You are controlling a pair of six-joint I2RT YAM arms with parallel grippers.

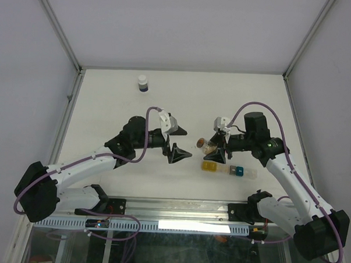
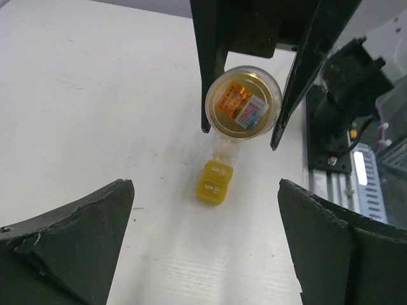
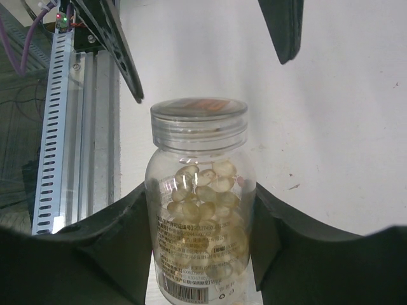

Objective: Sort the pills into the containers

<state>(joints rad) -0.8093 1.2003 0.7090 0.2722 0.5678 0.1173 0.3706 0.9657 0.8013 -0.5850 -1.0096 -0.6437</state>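
Right tool (image 1: 217, 146) is clamped on the clear vial (image 3: 200, 267), holding it sideways with the lid (image 3: 199, 117) facing the left tool (image 1: 179, 142). That one is spread wide, likely to unscrew it. Pills (image 3: 203, 190) are all inside the vial. Containers strip (image 1: 229, 169) lies on the desk (image 1: 107, 105) just beside it.

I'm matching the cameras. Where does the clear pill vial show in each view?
Top external: clear pill vial just right of centre.
Left wrist: vial upper middle, cap toward camera.
Right wrist: vial centre, cap up.
Shared landmark: aluminium rail at the table's near edge.
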